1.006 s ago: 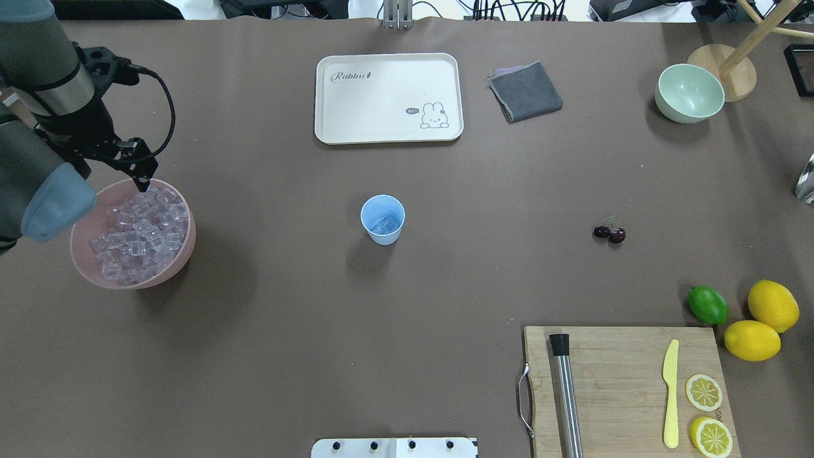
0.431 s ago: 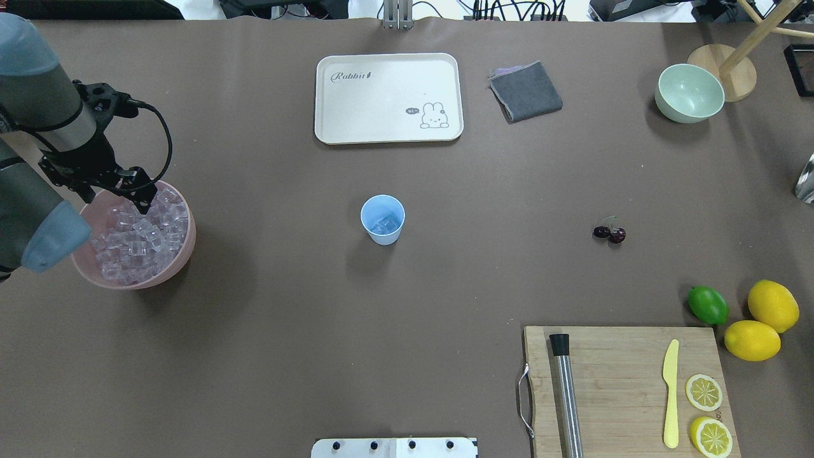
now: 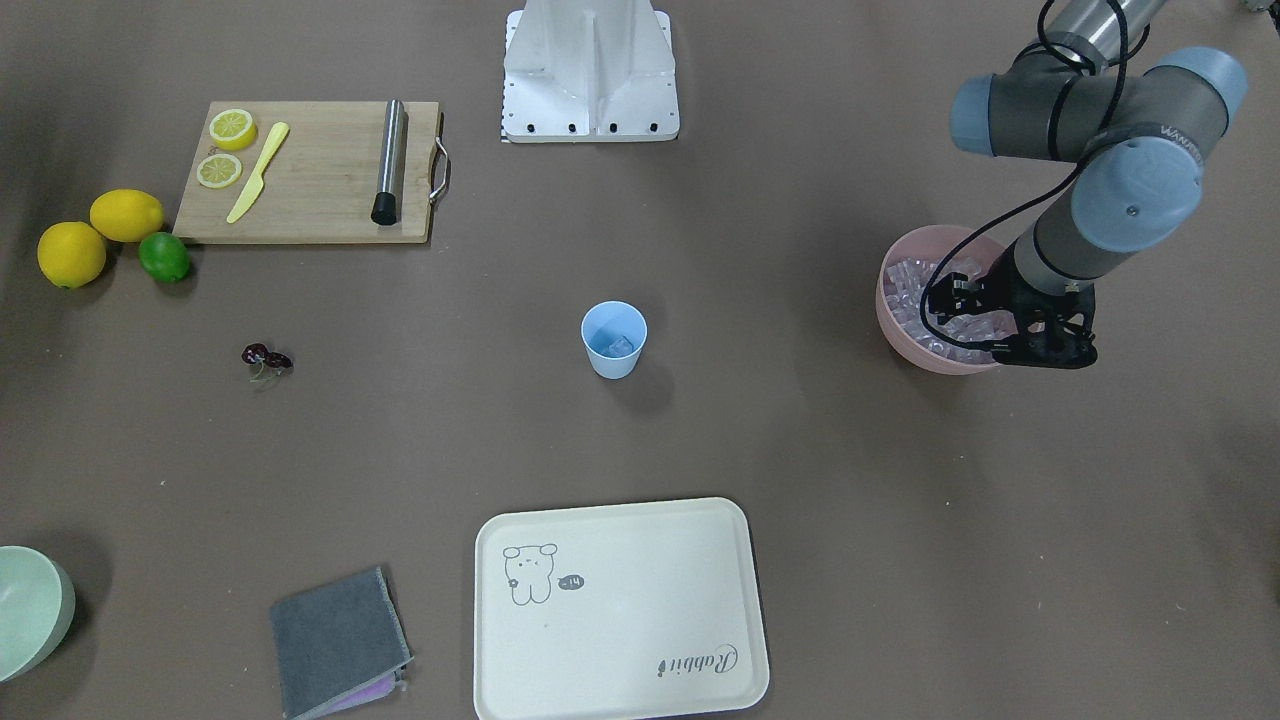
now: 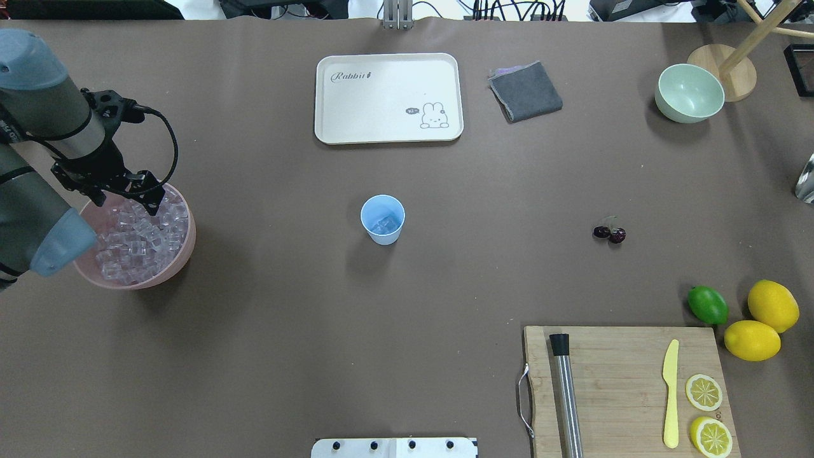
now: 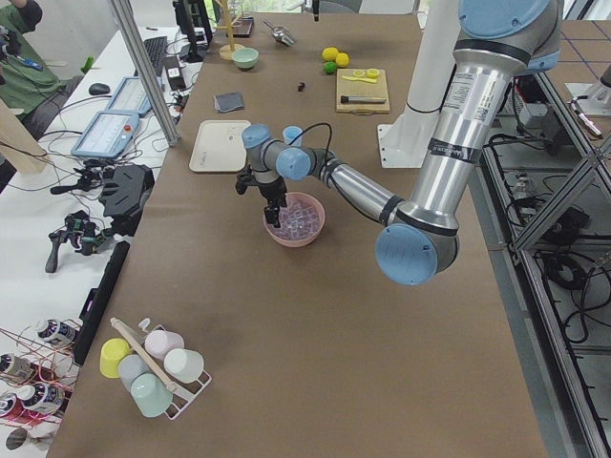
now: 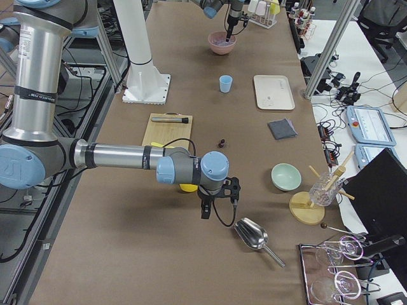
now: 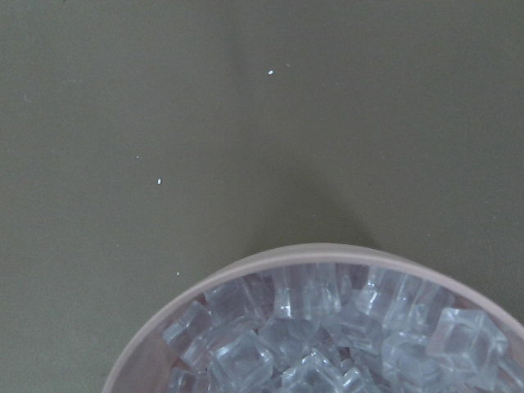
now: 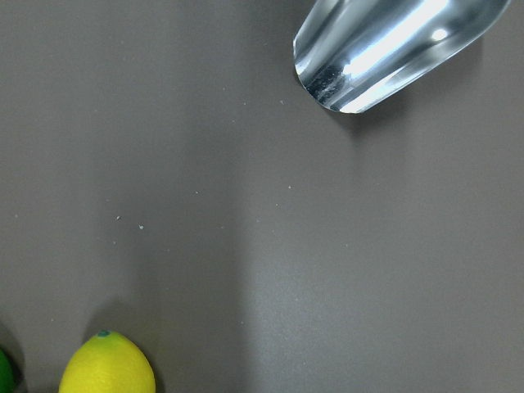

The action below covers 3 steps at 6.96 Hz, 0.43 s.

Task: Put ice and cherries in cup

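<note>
The light blue cup [image 4: 382, 219] stands upright mid-table with a few ice cubes in it; it also shows in the front view [image 3: 614, 338]. A heap of clear ice [image 4: 133, 245] fills the pink bowl [image 4: 189, 238] at the left. My left gripper [image 4: 151, 207] points down above the far side of the heap, its tips over the cubes; the jaws stand open. The left wrist view shows the ice [image 7: 327, 344] and the bowl rim [image 7: 246, 266], no fingers. The cherries [image 4: 610, 233] lie on the table to the right. My right gripper [image 6: 205, 215] hangs near the table's right end; it is open.
A cream tray [image 4: 388, 98], a grey cloth [image 4: 525, 91] and a pale green bowl [image 4: 689, 93] sit at the back. A cutting board [image 4: 626, 388] holds a steel tube, yellow knife and lemon slices. A lime [image 4: 707, 305] and two lemons lie beside it. A metal scoop [image 8: 393, 49] lies by the right gripper.
My left gripper has moved from the bowl's far rim down and inward to above the ice heap. The cup, cherries and right arm have not moved.
</note>
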Each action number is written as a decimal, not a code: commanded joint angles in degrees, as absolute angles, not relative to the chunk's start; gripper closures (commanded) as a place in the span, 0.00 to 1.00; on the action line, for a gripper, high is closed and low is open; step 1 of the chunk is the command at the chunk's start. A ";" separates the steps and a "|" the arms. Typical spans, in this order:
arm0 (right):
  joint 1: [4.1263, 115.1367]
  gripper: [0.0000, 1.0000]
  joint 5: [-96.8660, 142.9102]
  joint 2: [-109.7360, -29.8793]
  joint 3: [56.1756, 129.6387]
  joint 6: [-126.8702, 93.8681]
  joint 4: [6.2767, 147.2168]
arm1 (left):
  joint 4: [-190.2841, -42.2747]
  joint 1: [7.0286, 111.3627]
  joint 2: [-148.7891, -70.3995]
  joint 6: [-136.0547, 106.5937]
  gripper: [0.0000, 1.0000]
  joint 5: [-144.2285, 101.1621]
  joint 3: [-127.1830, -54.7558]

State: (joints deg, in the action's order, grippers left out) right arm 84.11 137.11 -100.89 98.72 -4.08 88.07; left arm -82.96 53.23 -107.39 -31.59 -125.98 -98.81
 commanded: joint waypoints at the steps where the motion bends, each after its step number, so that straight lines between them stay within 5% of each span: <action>1: 84.11 0.00 137.11 -100.90 98.70 -4.04 88.07 | -84.63 53.17 -107.40 -32.17 0.03 -126.04 -97.47; 3: 84.11 0.00 137.11 -100.90 98.79 -4.04 88.07 | -84.73 53.17 -107.14 -32.17 0.03 -126.12 -96.77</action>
